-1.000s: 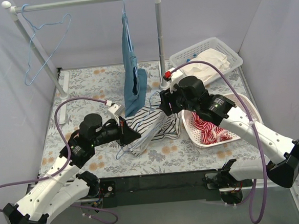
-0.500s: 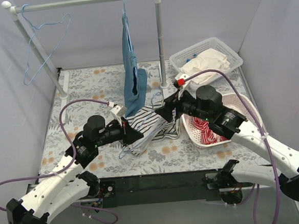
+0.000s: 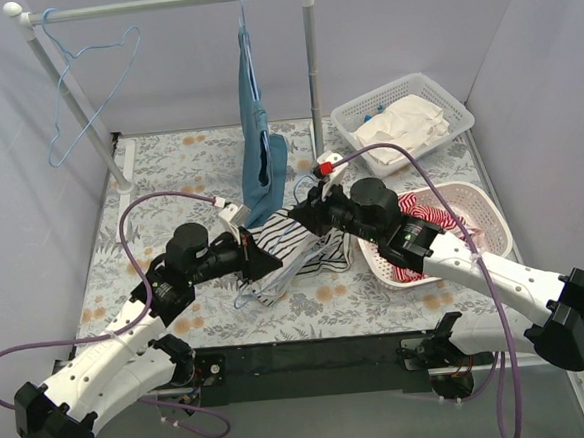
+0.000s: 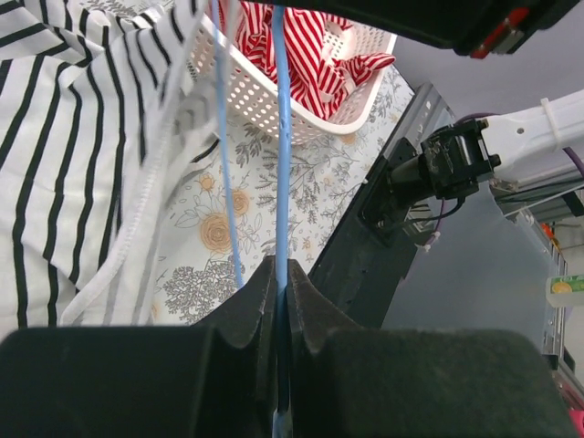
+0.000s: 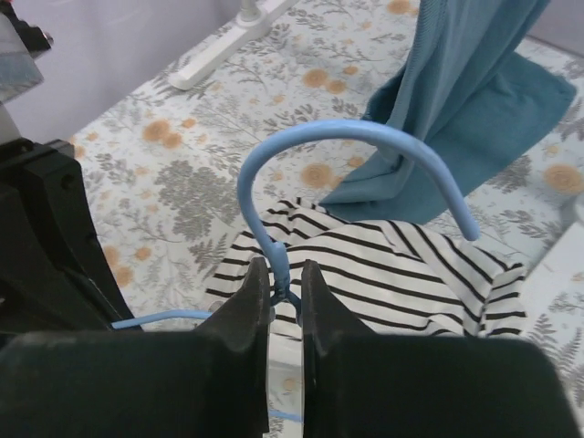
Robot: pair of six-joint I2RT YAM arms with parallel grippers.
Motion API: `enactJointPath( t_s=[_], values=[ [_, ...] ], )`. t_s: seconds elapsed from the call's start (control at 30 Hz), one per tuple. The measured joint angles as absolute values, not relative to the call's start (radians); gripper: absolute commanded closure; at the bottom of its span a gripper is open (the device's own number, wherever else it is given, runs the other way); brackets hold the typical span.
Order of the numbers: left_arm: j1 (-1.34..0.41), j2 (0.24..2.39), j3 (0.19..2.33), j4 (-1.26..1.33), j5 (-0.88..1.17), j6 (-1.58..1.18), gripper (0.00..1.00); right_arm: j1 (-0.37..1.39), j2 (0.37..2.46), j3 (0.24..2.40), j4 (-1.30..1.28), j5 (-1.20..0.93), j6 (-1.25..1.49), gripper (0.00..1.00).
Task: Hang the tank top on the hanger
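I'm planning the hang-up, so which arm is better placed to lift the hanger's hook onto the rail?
Right, probably. The right gripper is shut on the hanger just below its hook; the left gripper only pinches a straight wire beside the tank top.

Light bright, even and diffuse, with no glare. Right wrist view: hanger (image 5: 351,128) hook crisp; right gripper (image 5: 280,274) below it dark and blurred. Left wrist view: hanger wire soft; left gripper (image 4: 281,274) beneath it black and out of focus. Overhead view sharp, with faint soft shadows on table cover (image 3: 169,177) near the hanger.
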State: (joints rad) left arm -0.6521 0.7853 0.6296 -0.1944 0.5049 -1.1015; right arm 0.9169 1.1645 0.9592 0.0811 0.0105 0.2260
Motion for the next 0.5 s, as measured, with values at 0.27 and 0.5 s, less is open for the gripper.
enactJointPath(
  t_s=[0.27,0.5],
  values=[
    [-0.653,0.783,0.667,-0.245,0.409,-1.160,0.51,1.017,1.164,0.955,0.078,0.223,0.144,0.99],
    [-0.653,0.727,0.795,-0.400,0.175,-1.274,0.50,1.064,1.166,0.952,0.076,0.331,0.030,0.99]
  ],
)
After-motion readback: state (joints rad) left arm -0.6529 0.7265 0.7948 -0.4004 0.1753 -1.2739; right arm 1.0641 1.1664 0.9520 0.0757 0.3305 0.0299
